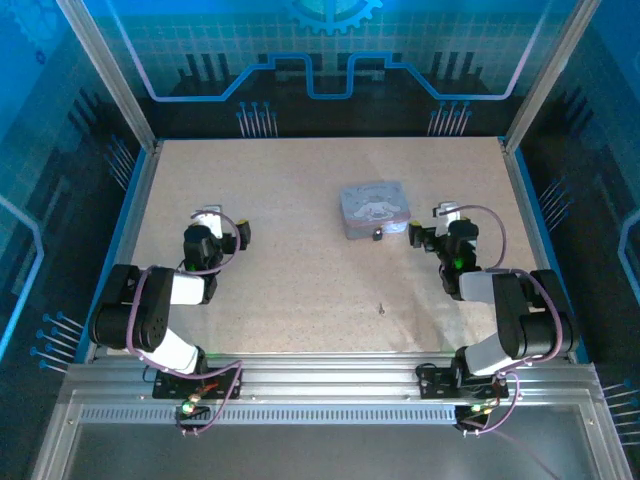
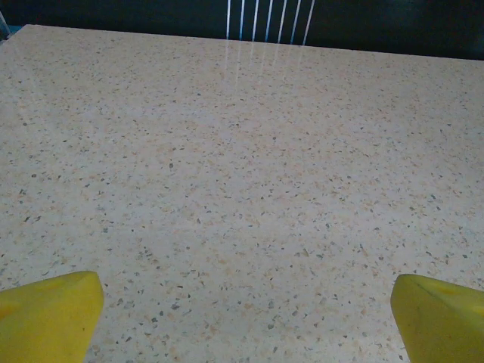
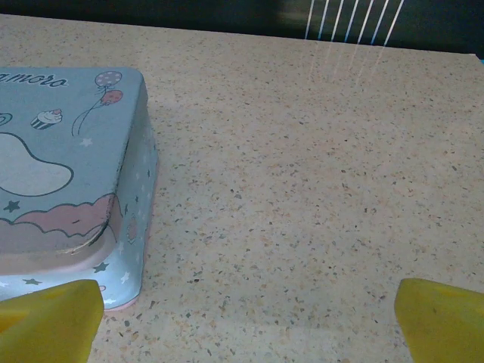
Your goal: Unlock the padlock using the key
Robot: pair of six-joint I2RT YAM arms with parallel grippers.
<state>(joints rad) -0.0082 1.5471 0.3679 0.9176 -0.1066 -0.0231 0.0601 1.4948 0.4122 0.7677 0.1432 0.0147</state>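
Where the padlock sits: a tiny dark-bodied padlock [image 1: 377, 236] lies on the speckled beige table [image 1: 290, 180], right at the near edge of a grey-blue rectangular picture-lidded tin [image 1: 373, 205], about midway along that edge; whether the two touch cannot be told, and its shackle is too small to make out.
Key: a thin greyish metal key [image 1: 381, 308], a mere sliver, lies on bare table nearer the arm bases, well apart from the padlock and roughly in line with it.
Tin up close: pastel blue with balloons, a cupcake, stars and a pink lower rim, seen from the right wrist.
Left arm [image 1: 150, 315]: folded, elbow drawn back toward the near-left corner, wrist aimed at the far edge.
Left gripper [image 2: 246, 321]: spread wide, its yellow fingertips [image 2: 49, 314] at the two lower corners over bare table, holding nothing.
Right arm [image 1: 520, 310]: folded the same way, wrist just right of the tin.
Right gripper [image 3: 246, 321]: spread wide and holding nothing, with the tin's right wall beside its left fingertip.
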